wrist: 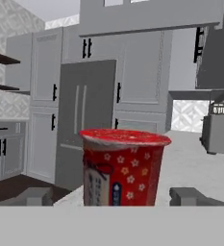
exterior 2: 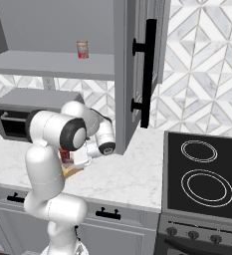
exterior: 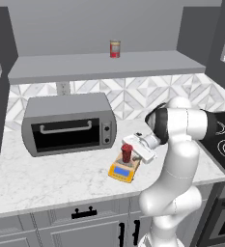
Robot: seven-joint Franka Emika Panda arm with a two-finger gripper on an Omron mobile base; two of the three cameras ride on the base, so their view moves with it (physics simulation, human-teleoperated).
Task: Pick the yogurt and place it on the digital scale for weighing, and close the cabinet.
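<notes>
Yogurt [wrist: 122, 166] is a small red tapered cup w/ foil-type lid, prob light, thin plastic wall, so it likely dents under hard squeeze and tips easily; smooth printed sides look a bit slippery. Best hold, judging by shape: mid-body across the sides, below the wider rim, not on the lid. Cup stands upright on the digital scale [exterior: 122, 170], on its grey plate, on the marble counter [exterior: 46, 178] just in front of the toaster oven [exterior: 68, 124]. Pincer [exterior: 139, 148] is open: in hand view both finger tips [wrist: 190, 196] stand wide, one each side of the cup, gaps visible both sides, no contact. Cup sits centered between the tips, close in front of the palm. Yogurt part looks done. Cabinet [exterior 2: 137, 69] door hangs open, up and off to one side of the pincer, black bar handle [exterior 2: 148, 72] facing out; red can [exterior: 115, 48] on the shelf above.
</notes>
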